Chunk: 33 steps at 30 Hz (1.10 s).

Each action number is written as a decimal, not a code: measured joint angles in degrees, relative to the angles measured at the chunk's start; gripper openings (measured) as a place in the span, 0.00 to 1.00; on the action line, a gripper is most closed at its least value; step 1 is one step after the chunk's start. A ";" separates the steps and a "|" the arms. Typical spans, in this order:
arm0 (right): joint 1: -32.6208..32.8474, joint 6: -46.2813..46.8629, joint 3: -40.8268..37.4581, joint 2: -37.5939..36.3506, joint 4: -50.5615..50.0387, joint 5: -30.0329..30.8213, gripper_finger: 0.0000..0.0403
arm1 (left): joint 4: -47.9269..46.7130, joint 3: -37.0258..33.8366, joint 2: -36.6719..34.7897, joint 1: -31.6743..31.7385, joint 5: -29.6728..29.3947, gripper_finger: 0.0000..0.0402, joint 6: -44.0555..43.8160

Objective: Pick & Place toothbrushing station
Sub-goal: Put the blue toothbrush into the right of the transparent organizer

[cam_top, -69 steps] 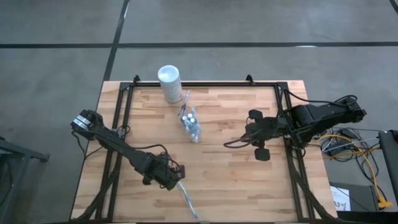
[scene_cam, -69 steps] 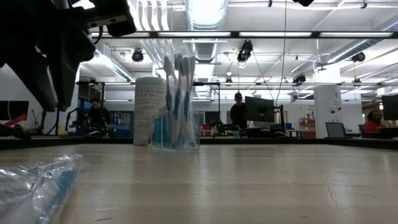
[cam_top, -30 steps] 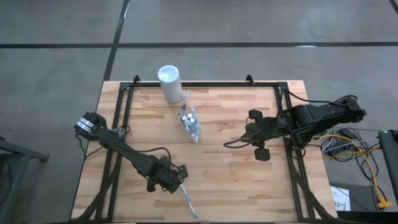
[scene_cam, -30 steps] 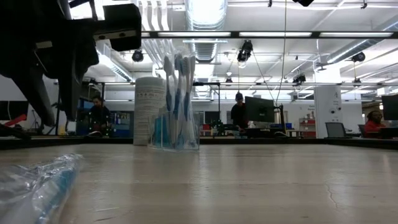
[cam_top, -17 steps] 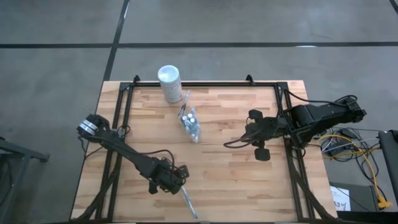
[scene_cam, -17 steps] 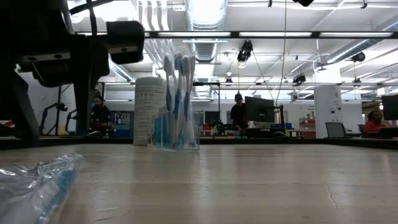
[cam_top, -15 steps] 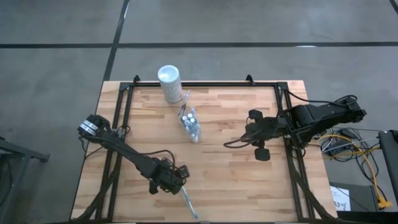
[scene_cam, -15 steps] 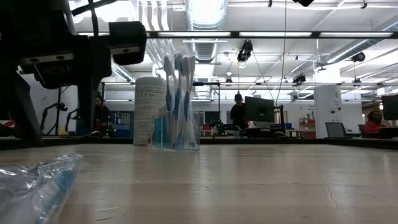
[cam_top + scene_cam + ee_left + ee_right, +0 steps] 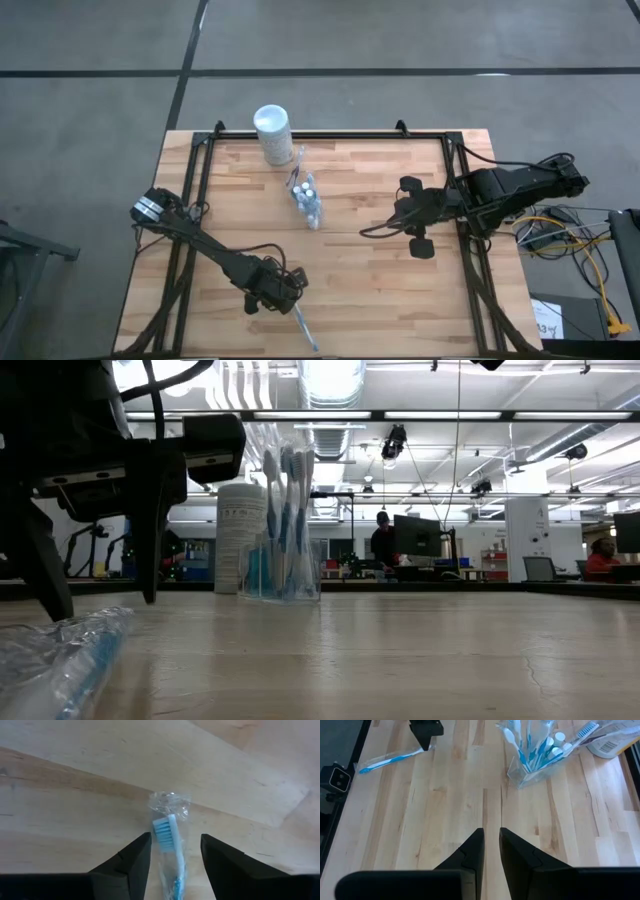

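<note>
left hand (image 9: 283,294): low, fingers parted (nothing held) | right hand (image 9: 490,851): raised, fingers near-closed

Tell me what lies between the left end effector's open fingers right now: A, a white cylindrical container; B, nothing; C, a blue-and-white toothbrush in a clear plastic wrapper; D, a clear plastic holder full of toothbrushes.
C: the left wrist view shows the wrapped blue-and-white toothbrush lying on the wooden table between the left end effector fingers.

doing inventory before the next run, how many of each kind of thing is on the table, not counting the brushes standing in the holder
clear holder with brushes standing in it: 1
white cylindrical container: 1
wrapped toothbrush lying loose: 1
total: 3
</note>
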 joint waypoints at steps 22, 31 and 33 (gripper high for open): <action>0.01 0.03 0.00 0.00 -0.01 0.00 0.13 | -0.44 -0.13 1.47 0.17 1.24 0.31 -0.23; 0.01 -0.02 0.00 0.00 0.00 0.02 0.13 | -0.03 -0.15 1.47 0.24 0.78 0.09 0.03; -0.01 -0.01 0.02 0.00 0.01 0.00 0.13 | -0.05 -0.15 1.47 0.24 0.76 0.05 0.07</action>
